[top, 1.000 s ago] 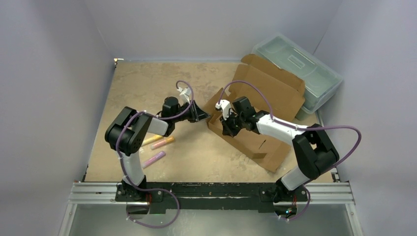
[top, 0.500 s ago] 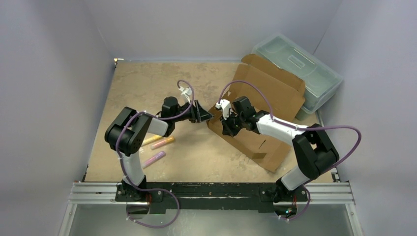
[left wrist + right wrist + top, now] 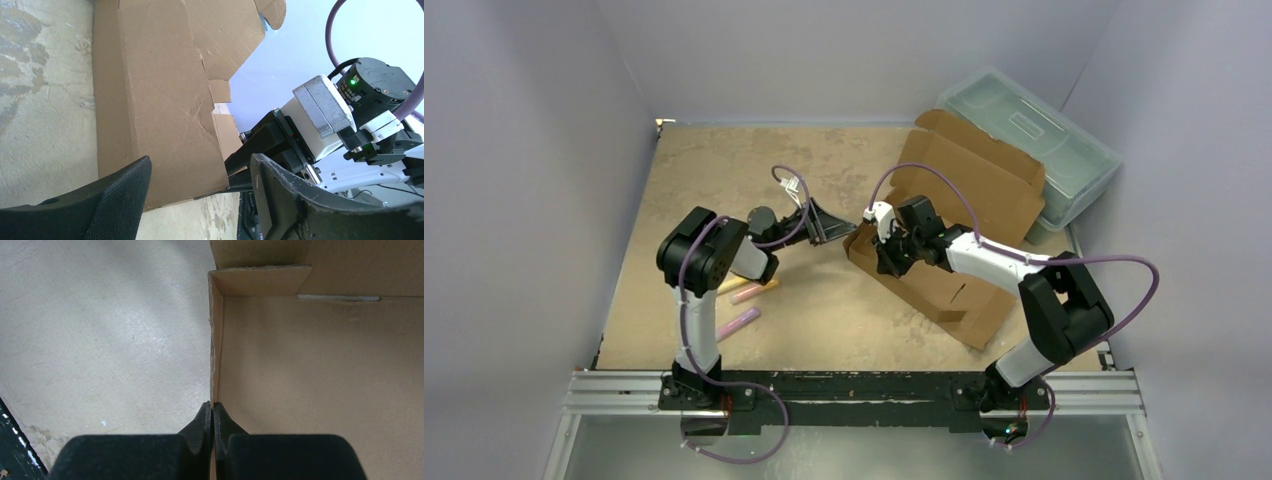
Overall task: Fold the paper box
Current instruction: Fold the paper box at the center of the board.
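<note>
- The paper box (image 3: 929, 290) lies on the right side of the table (image 3: 724, 170), half folded. Its lid stands open toward the far right, near a plastic container (image 3: 1034, 135).
- The right gripper (image 3: 886, 258) is closed, pinching the thin left wall of the box.
- The left gripper (image 3: 832, 226) has its jaws wide apart and holds nothing, just beside the left end of the box.
- Some markers (image 3: 736, 323) lie near the left arm.

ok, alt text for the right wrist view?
The right arm's fingers pinch the top edge of an upright wall of the paper box, seen from above. The box floor lies right of the wall, the table left.
</note>
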Tool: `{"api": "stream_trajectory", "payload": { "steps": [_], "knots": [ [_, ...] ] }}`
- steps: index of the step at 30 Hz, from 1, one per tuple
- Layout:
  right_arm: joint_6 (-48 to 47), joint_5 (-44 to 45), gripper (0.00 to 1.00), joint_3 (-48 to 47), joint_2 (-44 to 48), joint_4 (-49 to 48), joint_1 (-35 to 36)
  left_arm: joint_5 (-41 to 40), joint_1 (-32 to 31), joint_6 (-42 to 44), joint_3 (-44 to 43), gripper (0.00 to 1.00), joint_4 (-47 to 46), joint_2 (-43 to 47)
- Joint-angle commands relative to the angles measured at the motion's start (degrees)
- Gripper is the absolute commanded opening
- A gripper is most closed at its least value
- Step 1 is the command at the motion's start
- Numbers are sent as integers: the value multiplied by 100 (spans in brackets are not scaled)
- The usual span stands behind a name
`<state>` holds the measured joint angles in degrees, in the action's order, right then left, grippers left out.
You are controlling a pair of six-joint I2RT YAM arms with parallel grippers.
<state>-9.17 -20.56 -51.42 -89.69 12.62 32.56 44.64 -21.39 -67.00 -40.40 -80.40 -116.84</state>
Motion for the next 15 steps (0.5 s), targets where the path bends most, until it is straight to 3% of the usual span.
{"api": "stream_trajectory", "payload": {
  "steps": [1,8,15],
  "knots": [
    [-12,-14,0,-149,-52,-45,-55,96,37,-574,-214,69,-956,-249],
    [-15,-10,0,-152,-56,-45,-52,-12,142,-882,-313,54,-1035,-605],
    [-23,-26,0,-158,-68,-44,-50,-158,82,471,-506,53,1125,-198]
  ]
}}
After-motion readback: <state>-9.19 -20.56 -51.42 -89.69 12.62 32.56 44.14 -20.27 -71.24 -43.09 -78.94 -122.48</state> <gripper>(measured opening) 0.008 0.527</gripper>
